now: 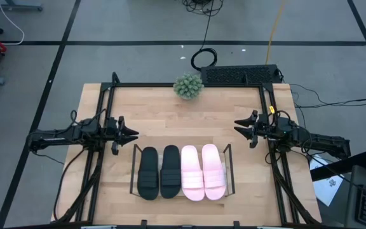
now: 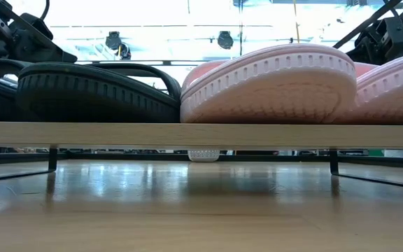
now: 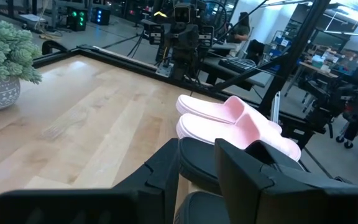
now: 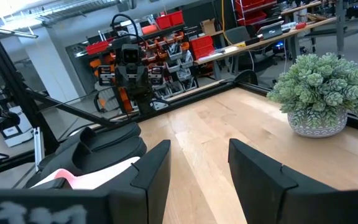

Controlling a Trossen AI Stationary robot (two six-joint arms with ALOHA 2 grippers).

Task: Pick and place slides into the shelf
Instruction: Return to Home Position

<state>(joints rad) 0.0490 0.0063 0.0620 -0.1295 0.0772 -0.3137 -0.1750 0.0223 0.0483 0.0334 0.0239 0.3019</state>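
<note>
Slides, all four, lie abreast in the shelf: black pair on the side of my left gripper, pink pair on the side of my right gripper. The row sits between the two grippers, set a little toward the table's front edge from both. No slide lies loose on the table, so I judge the placing done; what is left is only to park the arms.

Both grippers hang over bare wood at either flank of the shelf, fingers spread and holding nothing. The left one is just beside the shelf's end, and the right one is near the other end and farther back, toward the plant. Neither touches a slide or the shelf.

Hidden or unclear:
- Low view: only the sole ends show above the shelf's floor edge, and the outermost slides run off the picture at both sides.
- Left wrist view: my own fingers cover most of the black pair.
- Right wrist view: my own gripper hides much of the pink pair.
- Whether the arms are at their final rest pose cannot be told.
</note>
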